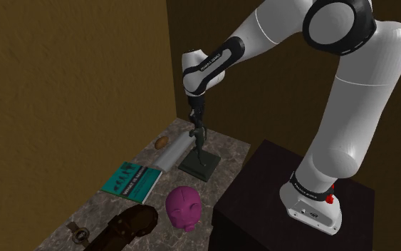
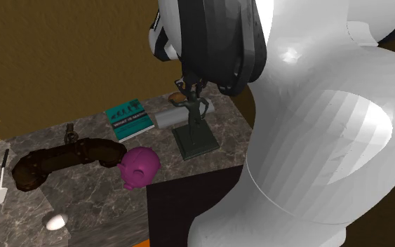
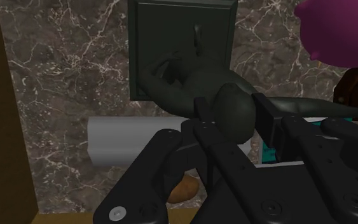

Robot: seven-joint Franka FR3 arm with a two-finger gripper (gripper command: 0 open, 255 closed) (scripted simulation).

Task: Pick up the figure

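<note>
- The dark, white-veined stone-patterned desk (image 1: 231, 151) is bearing everything.
- The slender dark-green figure (image 1: 199, 161) on its square base is standing upright near the desk's wall end.
- The black claw (image 3: 233, 113) is clasping its head from above, seemingly for a straight lift.

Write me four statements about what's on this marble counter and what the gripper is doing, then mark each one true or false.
1. The gripper has its fingers on either side of the head of the figure. True.
2. The pink piggy bank sits on top of the teal book. False: it sits on the counter, apart from the book.
3. The figure stands upright on a dark square base. True.
4. The pale cylinder stands on end. False: it lies on its side, between the book and the figure's base.
</note>
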